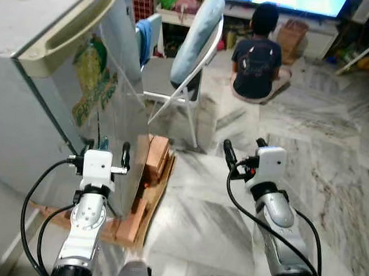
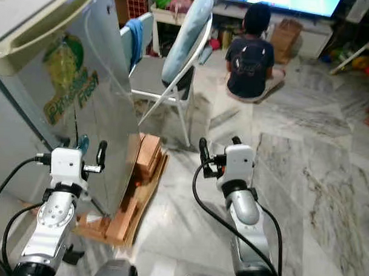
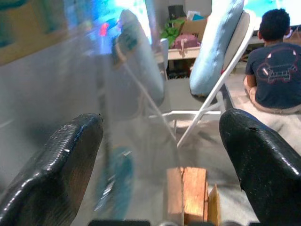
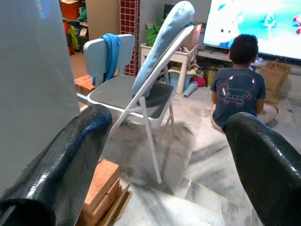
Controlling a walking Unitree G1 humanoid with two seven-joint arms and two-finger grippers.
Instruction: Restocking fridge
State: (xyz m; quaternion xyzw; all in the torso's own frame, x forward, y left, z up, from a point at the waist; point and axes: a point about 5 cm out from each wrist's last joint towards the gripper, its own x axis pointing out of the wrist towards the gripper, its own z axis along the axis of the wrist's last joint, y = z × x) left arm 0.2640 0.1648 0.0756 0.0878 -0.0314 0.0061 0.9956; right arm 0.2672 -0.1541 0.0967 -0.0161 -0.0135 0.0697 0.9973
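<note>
A silver fridge [image 1: 65, 91] with a green sticker [image 1: 92, 80] stands at the left with its door closed, raised on wooden blocks [image 1: 156, 158]. My left gripper [image 1: 106, 152] is open and empty, held up close to the fridge's shiny front face. In the left wrist view its fingers [image 3: 61, 169] frame that reflective face and the blocks [image 3: 188, 193] below. My right gripper [image 1: 245, 149] is open and empty too, over the marble floor to the right of the fridge. Its fingers [image 4: 268, 165] point toward the chair.
A white folding chair [image 1: 189, 83] with a pale blue cushion [image 1: 197, 35] stands just beyond the fridge, with a blue cloth [image 1: 143, 39] behind it. A person [image 1: 259, 56] sits on the floor facing a TV [image 4: 254, 23]. Marble floor [image 1: 329, 155] stretches to the right.
</note>
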